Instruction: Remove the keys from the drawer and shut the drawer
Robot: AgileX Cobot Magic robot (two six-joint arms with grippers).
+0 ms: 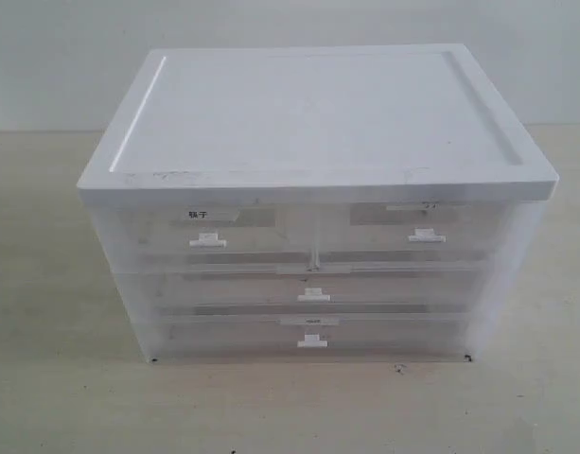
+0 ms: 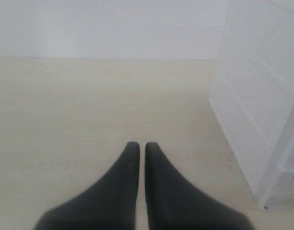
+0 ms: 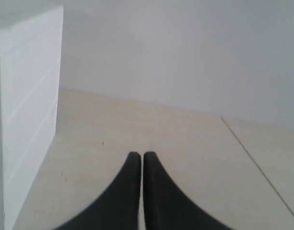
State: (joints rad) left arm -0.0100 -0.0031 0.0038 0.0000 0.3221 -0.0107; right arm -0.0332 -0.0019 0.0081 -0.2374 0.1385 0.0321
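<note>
A translucent plastic cabinet (image 1: pixel 318 123) with a white lid stands in the middle of the exterior view. Its top row has two half-width drawers. The drawer (image 1: pixel 408 227) on the right has a small white tab handle (image 1: pixel 426 235) and a faint pale label, and it is pushed in. The left one (image 1: pixel 214 227) bears bold black characters. The keys are hidden. Neither gripper shows in the exterior view. My left gripper (image 2: pixel 138 144) is shut and empty above the table, beside the cabinet's side (image 2: pixel 252 110). My right gripper (image 3: pixel 141 154) is shut and empty too, next to the cabinet's other side (image 3: pixel 27 110).
Two full-width drawers (image 1: pixel 313 288) sit below the top row, both pushed in. The cabinet rests on a pale wooden table (image 1: pixel 53 284). A white wall (image 1: pixel 62 57) stands behind. A seam line (image 3: pixel 257 163) crosses the table in the right wrist view.
</note>
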